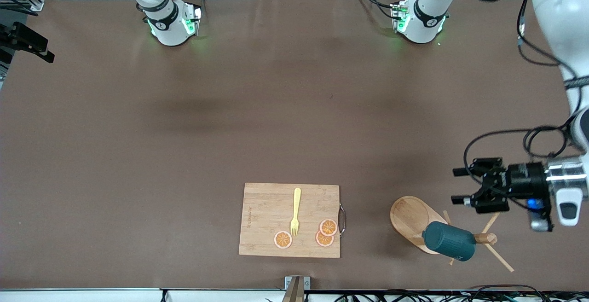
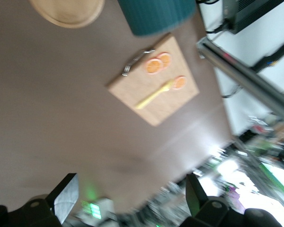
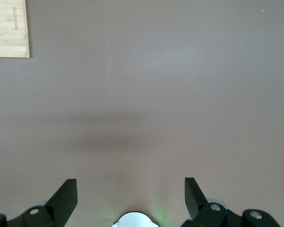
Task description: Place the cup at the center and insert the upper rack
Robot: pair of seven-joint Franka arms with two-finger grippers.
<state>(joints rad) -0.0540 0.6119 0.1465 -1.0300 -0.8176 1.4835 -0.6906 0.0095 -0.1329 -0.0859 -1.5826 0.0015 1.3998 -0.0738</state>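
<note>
Front view first: my left gripper (image 1: 459, 185) hangs in the air toward the left arm's end of the table, fingers spread wide with nothing between them, well above the brown table (image 1: 193, 122). At about 7 o'clock from it stands the light wooden mug tree with the oval base (image 1: 411, 219), and the small dark teal cylindrical cup (image 1: 448, 241) hangs on it, tipped sideways over the round post, with the thin peg rods crossing just past it. At 9 o'clock from the mug tree, a good way off, lies the rectangular wooden cutting board with a metal handle (image 1: 257, 219); a yellow fork (image 1: 295, 211) rests on it with three orange slices (image 1: 282, 239) near the tines. My right arm waits up at its base and its gripper is at the far left edge of this shot.

Left wrist view: my two dark fingertips (image 2: 64, 196) stand far apart, empty. At 12 o'clock in the frame the teal cup is cut off by the edge, with the oval base at 11 o'clock, and the cutting board with fork and slices sits around the middle.

Right wrist view: my right gripper (image 3: 130, 191) is also spread wide and holding nothing, over bare brown table. Only a corner of the cutting board shows, at 10 o'clock.
</note>
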